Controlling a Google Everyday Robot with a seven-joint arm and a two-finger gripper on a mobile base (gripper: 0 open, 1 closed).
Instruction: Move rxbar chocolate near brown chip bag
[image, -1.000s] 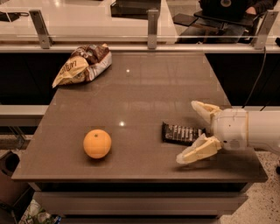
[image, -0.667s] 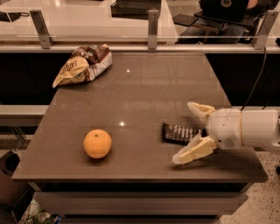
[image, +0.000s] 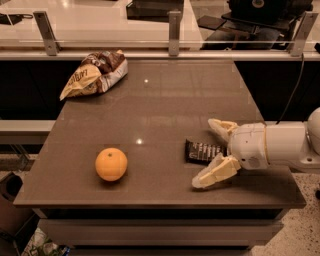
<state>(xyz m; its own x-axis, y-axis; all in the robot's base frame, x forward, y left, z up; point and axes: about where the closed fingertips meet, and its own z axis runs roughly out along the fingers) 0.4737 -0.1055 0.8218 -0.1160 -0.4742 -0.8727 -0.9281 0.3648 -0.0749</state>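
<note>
Take the table (image: 165, 100) as your clock face, with 12 at the far edge by the metal posts (image: 174, 26). Your gripper (image: 203, 153) sits low over the near right part of the top, at about 4 o'clock from the middle. Its white arm (image: 285, 145) stretches in from the 3 o'clock side.

The fingers are spread wide and have hold of nothing. One finger (image: 222, 128) lies on the far side of the chocolate bar (image: 196, 151). The other is on the near side, angled out toward 7 o'clock. The bar lies between them, and neither fingertip presses on it as far as you can see.

The chocolate bar lies flat on the table, also at about 4 o'clock, black with a row of white lettering along it. Its long axis runs close to the 3-to-9 line. The free end points toward 9 o'clock, roughly at the orange (image: 111, 164). The other end is tucked in between the fingers toward the gripper's body and is partly hidden there.

The orange stands at about 7 o'clock, well apart from the bar and near the front edge.

The brown chip bag (image: 95, 74) lies at about 10 o'clock in the far left corner, slumped on its side. It is well apart from the bar, clear across the table on a diagonal.
</note>
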